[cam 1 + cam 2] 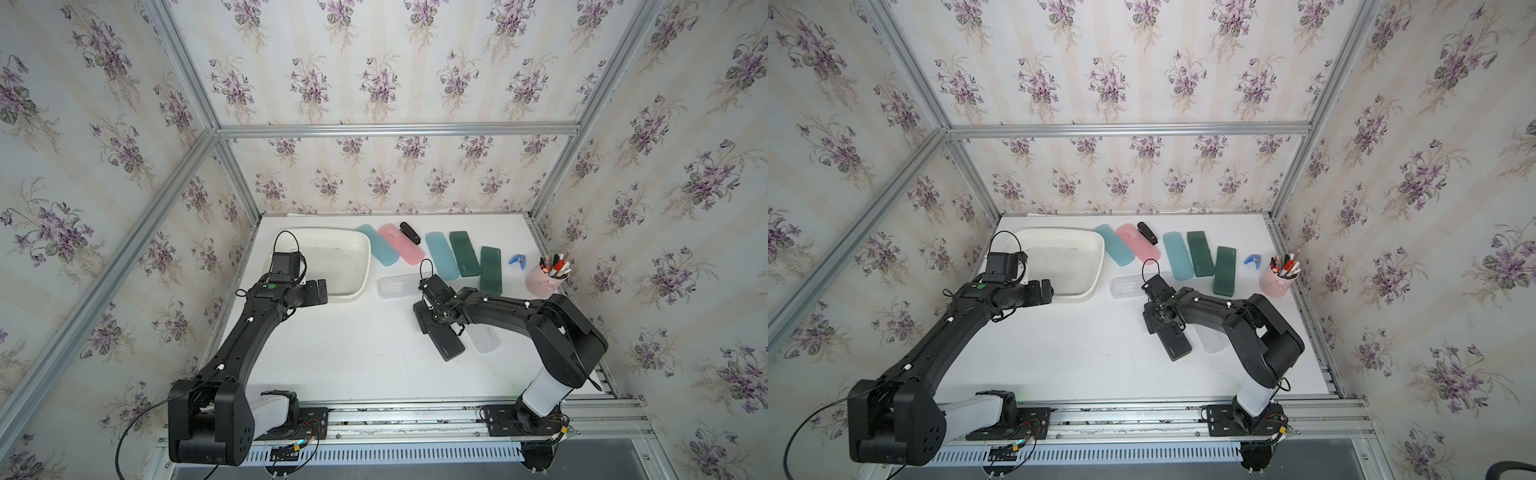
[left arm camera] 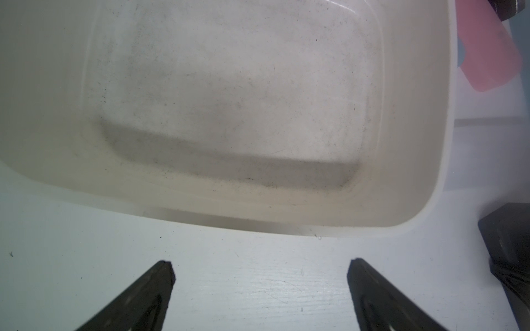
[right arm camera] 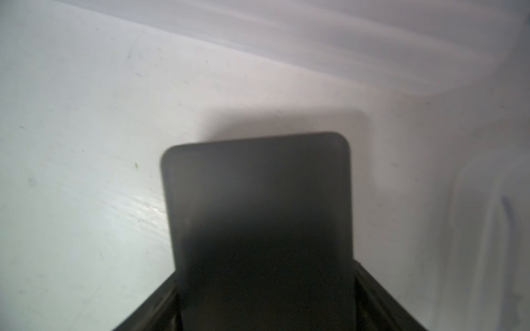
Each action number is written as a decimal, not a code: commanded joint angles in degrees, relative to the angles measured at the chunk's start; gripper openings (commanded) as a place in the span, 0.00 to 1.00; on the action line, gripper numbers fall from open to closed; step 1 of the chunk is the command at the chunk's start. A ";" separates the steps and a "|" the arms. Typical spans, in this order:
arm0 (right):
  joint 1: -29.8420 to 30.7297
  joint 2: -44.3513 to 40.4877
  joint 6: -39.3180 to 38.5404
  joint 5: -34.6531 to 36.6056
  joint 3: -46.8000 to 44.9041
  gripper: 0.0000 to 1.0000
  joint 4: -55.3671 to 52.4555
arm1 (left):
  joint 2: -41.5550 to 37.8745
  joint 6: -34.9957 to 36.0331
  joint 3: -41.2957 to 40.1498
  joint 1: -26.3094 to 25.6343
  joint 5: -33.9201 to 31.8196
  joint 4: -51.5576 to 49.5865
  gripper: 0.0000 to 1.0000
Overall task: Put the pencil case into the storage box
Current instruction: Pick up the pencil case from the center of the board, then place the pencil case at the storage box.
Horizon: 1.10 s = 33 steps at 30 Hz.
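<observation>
1 black pencil case (image 1: 446,347), slim, closed and rectangular with rounded corners, lay flat and diagonal on the white table (image 1: 353,365). The storage box (image 1: 336,266), a shallow white tub with a scuffed floor, sat upright well apart at the far left.

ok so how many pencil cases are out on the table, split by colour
light teal cases: 2
pink case: 1
dark green cases: 2
frosted clear cases: 2
black case: 1
total: 8
</observation>
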 commanded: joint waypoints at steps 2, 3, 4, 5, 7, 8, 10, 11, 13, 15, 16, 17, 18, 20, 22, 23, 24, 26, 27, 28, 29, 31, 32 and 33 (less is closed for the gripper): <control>0.08 -0.43 1.12 1.16 -1.02 0.75 -2.44 | -0.43 0.09 0.17 0.04 -0.70 0.53 0.99; 0.06 -1.18 1.40 1.01 -1.02 0.75 -2.36 | -0.41 0.06 0.22 0.04 -0.70 0.44 0.99; 0.06 -2.18 1.67 0.69 -1.03 0.73 -2.13 | -0.41 0.00 0.22 0.06 -0.70 0.44 0.99; 0.06 -3.04 1.97 0.20 -0.95 0.72 -1.90 | -0.41 0.01 0.26 0.04 -0.70 0.53 0.99; 0.06 -5.08 2.62 -1.32 -0.61 0.71 -1.23 | -0.29 0.01 0.13 0.06 -0.61 0.55 0.99; 0.04 -5.85 2.93 -2.13 -0.28 0.71 -0.98 | -0.28 0.08 0.14 0.11 -0.61 0.65 0.99; 0.15 -7.21 3.66 -4.14 0.79 0.70 -0.29 | -0.17 0.11 0.04 0.04 -0.61 0.62 0.99; 0.26 -7.63 4.00 -5.02 1.59 0.70 0.11 | -0.14 0.07 0.04 0.05 -0.61 0.61 0.99; 0.54 -7.99 4.54 -6.72 3.95 0.70 1.15 | -0.23 -0.08 0.11 0.05 -0.91 0.63 0.99; 0.75 -7.30 4.85 -7.96 7.15 0.70 2.35 | -0.45 -0.56 0.23 0.04 -1.69 0.58 0.99; 0.80 -6.43 4.86 -8.47 9.40 0.70 3.04 | -0.37 -0.93 0.32 0.04 -2.28 0.52 0.99; 0.83 -5.35 4.86 -8.89 11.59 0.70 3.73 | -0.25 -1.10 0.38 0.04 -2.45 0.65 0.99; 0.93 -3.99 4.78 -9.16 14.67 0.69 4.30 | -0.04 -1.27 0.52 0.04 -2.46 0.76 0.99; 1.03 0.16 4.59 -9.38 21.60 0.69 4.58 | 0.53 -1.71 0.96 0.04 -2.39 0.71 0.99; 1.26 5.45 4.48 -9.52 30.09 0.68 4.28 | 1.06 -2.25 1.07 0.04 -2.20 1.07 0.99; 1.37 7.87 4.59 -9.56 33.67 0.69 4.17 | 1.22 -2.36 0.95 0.05 -2.23 1.22 0.99; 1.47 10.67 4.81 -9.64 37.58 0.69 3.98 | 1.48 -2.61 0.93 0.04 -2.35 1.38 0.99; 1.46 16.22 5.76 -9.98 45.70 0.69 3.77 | 1.83 -2.78 0.90 0.05 -2.76 1.53 0.99; 1.54 18.35 6.34 -10.29 48.98 0.69 3.77 | 1.97 -2.92 0.77 0.04 -2.97 1.64 0.99; 1.55 20.72 7.04 -10.60 52.29 0.69 3.83 | 2.13 -2.99 0.74 0.07 -3.17 1.70 0.99; 1.63 23.08 7.71 -10.72 55.56 0.69 3.79 | 2.22 -3.11 0.74 0.13 -3.38 1.75 0.99; 1.72 26.96 8.80 -11.21 61.26 0.69 3.90 | 2.23 -3.19 0.66 0.16 -3.94 1.92 0.99; 1.88 28.61 9.42 -11.36 63.63 0.69 4.20 | 2.32 -3.20 0.65 0.13 -4.32 2.01 0.99; 1.96 29.94 9.94 -11.48 65.47 0.68 4.33 | 2.31 -3.27 0.62 0.17 -4.63 2.02 0.99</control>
